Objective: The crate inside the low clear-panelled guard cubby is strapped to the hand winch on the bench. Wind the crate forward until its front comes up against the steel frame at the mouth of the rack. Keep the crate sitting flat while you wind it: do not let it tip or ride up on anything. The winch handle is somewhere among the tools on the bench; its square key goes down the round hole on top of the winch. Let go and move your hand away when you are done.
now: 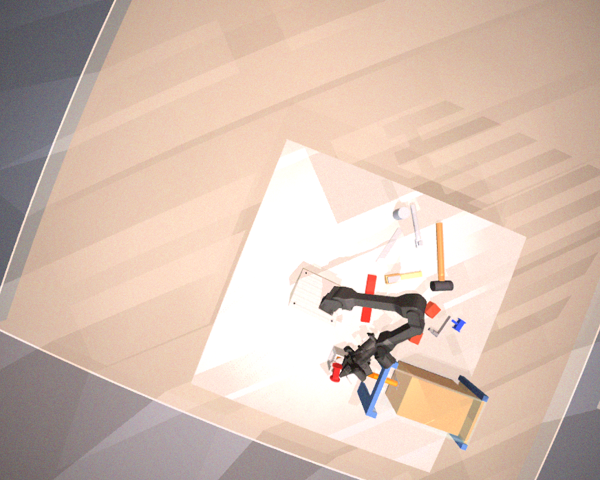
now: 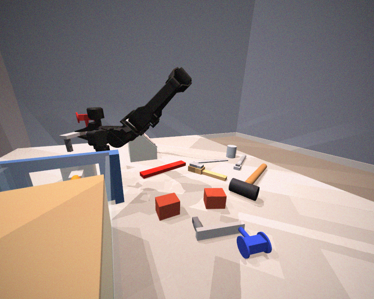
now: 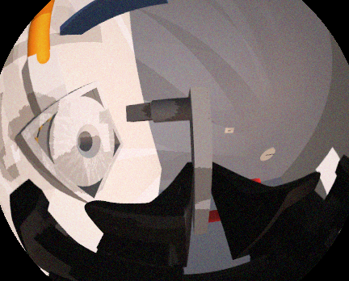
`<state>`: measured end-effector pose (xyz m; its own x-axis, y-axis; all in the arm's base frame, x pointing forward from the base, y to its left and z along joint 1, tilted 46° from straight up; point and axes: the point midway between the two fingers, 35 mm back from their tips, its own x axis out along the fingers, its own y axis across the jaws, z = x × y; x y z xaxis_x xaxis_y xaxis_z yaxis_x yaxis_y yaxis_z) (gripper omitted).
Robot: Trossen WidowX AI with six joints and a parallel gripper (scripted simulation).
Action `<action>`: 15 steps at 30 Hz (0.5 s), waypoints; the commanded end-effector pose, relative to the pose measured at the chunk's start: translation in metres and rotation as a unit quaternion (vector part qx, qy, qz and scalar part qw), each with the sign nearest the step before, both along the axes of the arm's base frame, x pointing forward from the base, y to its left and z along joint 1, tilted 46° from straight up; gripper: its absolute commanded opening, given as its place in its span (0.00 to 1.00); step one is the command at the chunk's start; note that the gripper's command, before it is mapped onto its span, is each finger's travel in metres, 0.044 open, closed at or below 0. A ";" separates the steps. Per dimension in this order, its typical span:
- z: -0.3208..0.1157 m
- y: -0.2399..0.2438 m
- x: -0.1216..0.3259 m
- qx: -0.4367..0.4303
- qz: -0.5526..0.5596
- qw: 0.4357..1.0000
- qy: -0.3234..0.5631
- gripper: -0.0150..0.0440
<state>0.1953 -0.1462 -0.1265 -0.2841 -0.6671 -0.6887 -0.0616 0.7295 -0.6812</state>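
Fingers of the gripper (image 1: 343, 373) (image 2: 80, 132) (image 3: 201, 165): black, pointed, clamped on the flat grey bar of the winch handle (image 2: 71, 135) (image 3: 202, 133). Handle, one: red knob (image 1: 335, 371) (image 2: 81, 117) (image 3: 214, 216) on the near side of the grip, square key out beyond the fingertips, pointing down, seated in nothing. Winch (image 1: 331, 357) (image 3: 68, 133), one: just off the fingertips, its round hole bare. Crate (image 1: 435, 405) (image 2: 35, 225), one: behind the blue frame (image 1: 380, 388) (image 2: 116, 177) (image 3: 112, 14) from the fingers, looking flat, its front seemingly short of the steel. Orange piece (image 1: 385, 379) (image 2: 75, 177) (image 3: 39, 36), presumably strap gear: between winch and crate. Hazards, as I judge them: key meeting the rim and twisting the bar in the grip, should the alignment be off; key corners jamming, should the square be turned wrong; knob or wrist catching the frame on the sweep; crate riding up, should the pull be hurried. Surface: pale bench (image 1: 248, 330) (image 2: 293, 244) under the fingers, patched with shadow; mallet (image 1: 440, 258) (image 2: 244, 189) and two red blocks (image 1: 432, 309) (image 2: 214, 198) well apart from the grip. Room: grey-blue walls, tan floor.
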 end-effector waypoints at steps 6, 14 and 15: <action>0.006 0.012 -0.018 -0.006 -0.003 1.000 -0.002 0.25; -0.004 0.016 -0.021 -0.014 -0.004 1.000 -0.003 0.25; -0.005 0.017 -0.021 -0.014 -0.004 1.000 -0.003 0.25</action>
<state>0.1742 -0.1292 -0.1305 -0.2888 -0.6716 -0.6823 -0.0559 0.7233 -0.6883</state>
